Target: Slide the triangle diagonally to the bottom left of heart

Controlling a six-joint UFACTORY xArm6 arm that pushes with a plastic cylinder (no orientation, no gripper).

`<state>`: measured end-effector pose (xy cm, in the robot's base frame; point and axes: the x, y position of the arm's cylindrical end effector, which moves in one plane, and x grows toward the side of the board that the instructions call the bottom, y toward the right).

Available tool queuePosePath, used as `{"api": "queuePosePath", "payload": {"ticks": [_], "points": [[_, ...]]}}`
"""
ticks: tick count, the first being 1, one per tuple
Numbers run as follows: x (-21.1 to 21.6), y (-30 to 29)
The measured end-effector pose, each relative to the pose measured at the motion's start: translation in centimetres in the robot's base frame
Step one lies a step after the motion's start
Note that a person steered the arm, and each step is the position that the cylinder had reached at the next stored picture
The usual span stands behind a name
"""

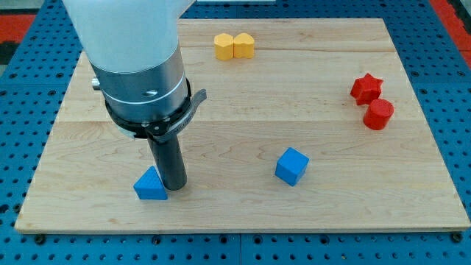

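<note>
A blue triangle block [150, 185] lies near the view's bottom left of the wooden board [243, 96]. My tip [174, 187] rests on the board right beside the triangle, at its right side, touching or nearly touching it. A yellow heart block [243, 45] sits near the view's top centre, pressed against a yellow hexagon-like block [224, 46] on its left. The arm's large grey and white body hangs above the tip and hides part of the board's upper left.
A blue cube [292, 165] lies right of centre. A red star [366, 88] and a red cylinder [379, 114] sit close together at the view's right. The board's edges drop to a blue pegboard surface [29, 88].
</note>
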<state>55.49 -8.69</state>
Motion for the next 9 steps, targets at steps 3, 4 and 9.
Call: {"api": "queuePosePath", "payload": {"ticks": [3, 4, 9], "points": [[0.1, 2.3], [1.2, 2.1], [1.3, -2.8]]}}
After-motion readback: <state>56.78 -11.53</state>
